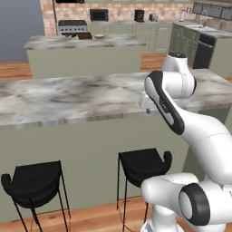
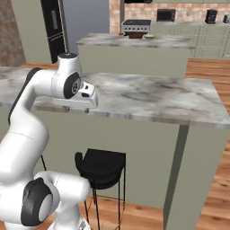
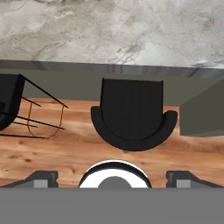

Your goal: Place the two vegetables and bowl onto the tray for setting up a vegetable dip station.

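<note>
My gripper (image 3: pixel 112 178) points down over the near edge of the marble counter (image 1: pixel 68 97), open, with nothing between its fingertips (image 3: pixel 41 177). The hand also appears in the left base view (image 1: pixel 147 108) and in the right base view (image 2: pixel 77 108), just above the counter's edge. Far back, on a second island, lies the dark brown tray (image 1: pixel 84 36) (image 2: pixel 134 35) with the small bowl (image 1: pixel 99 36) (image 2: pixel 148 36) beside it. The two vegetables are too small to make out at this distance.
A black stool (image 3: pixel 131 113) stands on the wooden floor right under the hand, and another (image 1: pixel 34 183) stands further left. The second island (image 1: pixel 81 43) is across an open strip of floor. A stove and cabinets (image 1: pixel 72 26) line the back wall.
</note>
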